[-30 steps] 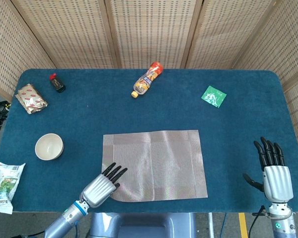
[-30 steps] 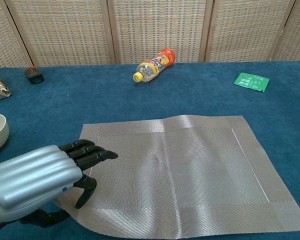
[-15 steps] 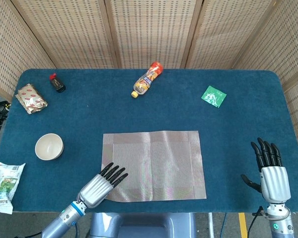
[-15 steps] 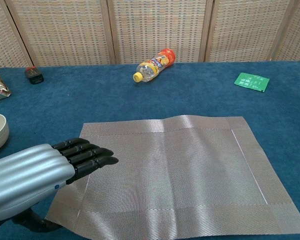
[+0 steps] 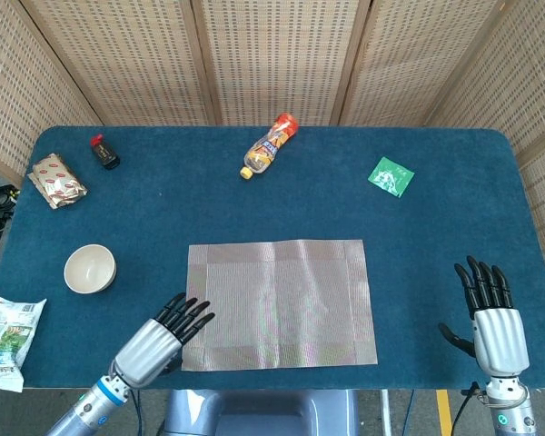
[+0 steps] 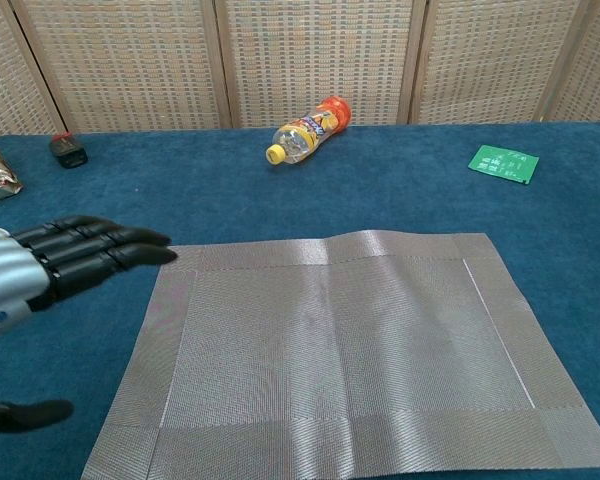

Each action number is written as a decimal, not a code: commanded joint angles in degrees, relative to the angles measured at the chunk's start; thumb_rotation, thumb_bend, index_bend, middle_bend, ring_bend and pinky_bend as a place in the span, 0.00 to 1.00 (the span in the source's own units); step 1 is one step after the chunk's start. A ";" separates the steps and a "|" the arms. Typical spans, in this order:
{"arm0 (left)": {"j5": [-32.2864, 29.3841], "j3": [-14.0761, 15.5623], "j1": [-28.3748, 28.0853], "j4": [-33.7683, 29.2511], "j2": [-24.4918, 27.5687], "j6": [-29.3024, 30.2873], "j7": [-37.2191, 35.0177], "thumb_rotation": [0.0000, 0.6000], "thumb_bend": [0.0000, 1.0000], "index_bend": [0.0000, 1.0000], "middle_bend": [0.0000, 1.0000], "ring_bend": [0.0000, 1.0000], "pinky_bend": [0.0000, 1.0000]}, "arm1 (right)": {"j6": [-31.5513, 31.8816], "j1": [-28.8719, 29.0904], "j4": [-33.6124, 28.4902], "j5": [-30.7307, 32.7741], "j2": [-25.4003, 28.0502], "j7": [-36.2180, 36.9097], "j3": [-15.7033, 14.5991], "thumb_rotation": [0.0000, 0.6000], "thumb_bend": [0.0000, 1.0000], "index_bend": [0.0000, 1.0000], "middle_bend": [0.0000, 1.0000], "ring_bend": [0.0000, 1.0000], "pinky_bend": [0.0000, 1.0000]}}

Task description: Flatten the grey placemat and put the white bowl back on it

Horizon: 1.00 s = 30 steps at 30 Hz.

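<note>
The grey placemat (image 5: 281, 302) (image 6: 345, 350) lies spread out on the blue table, with a slight ripple along its far edge. The white bowl (image 5: 90, 269) stands upright on the cloth to the mat's left; the chest view does not show it. My left hand (image 5: 157, 333) (image 6: 40, 270) hovers open at the mat's near-left corner, fingers stretched out and holding nothing. My right hand (image 5: 492, 306) is open near the table's front right edge, well clear of the mat; it is outside the chest view.
A plastic bottle (image 5: 270, 145) (image 6: 307, 130) lies on its side at the back centre. A green packet (image 5: 391, 176) (image 6: 502, 163) is at the back right. A small black object (image 5: 104, 152), a foil snack pack (image 5: 56, 179) and a white-green bag (image 5: 7, 331) sit along the left side.
My left hand has drawn back leftward off the mat's near-left corner. The corner that was lifted a second ago now lies flat. My right hand shifted slightly nearer.
</note>
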 commanded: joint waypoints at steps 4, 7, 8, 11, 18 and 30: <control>-0.85 -1.74 3.34 2.41 7.23 7.47 -7.61 1.00 0.22 0.09 0.00 0.00 0.00 | -0.23 -0.13 -0.55 -0.30 0.16 -0.49 -0.38 1.00 0.17 0.06 0.00 0.00 0.00; -4.49 -3.39 4.38 5.44 8.51 7.97 -9.89 1.00 0.23 0.11 0.00 0.00 0.00 | -0.46 -0.11 -0.85 -0.45 0.20 -0.70 -0.55 1.00 0.17 0.06 0.00 0.00 0.00; -5.69 -3.91 4.63 6.61 8.68 7.77 -10.81 1.00 0.23 0.13 0.00 0.00 0.00 | -0.52 -0.10 -0.90 -0.50 0.22 -0.74 -0.60 1.00 0.17 0.06 0.00 0.00 0.00; -9.63 -5.81 5.31 11.73 8.21 6.96 -13.12 1.00 0.23 0.25 0.00 0.00 0.00 | -0.68 -0.11 -0.98 -0.56 0.22 -0.92 -0.69 1.00 0.17 0.06 0.00 0.00 0.00; -17.01 -9.79 5.58 24.76 3.76 2.04 -19.30 1.00 0.24 0.40 0.00 0.00 0.00 | -1.29 0.01 -1.16 -0.49 0.13 -1.21 -0.80 1.00 0.17 0.06 0.00 0.00 0.00; -19.18 -11.75 5.33 37.43 -1.86 -3.23 -23.75 1.00 0.25 0.46 0.00 0.00 0.00 | -1.54 -0.01 -1.36 -0.38 0.33 -0.94 -0.73 1.00 0.17 0.06 0.00 0.00 0.00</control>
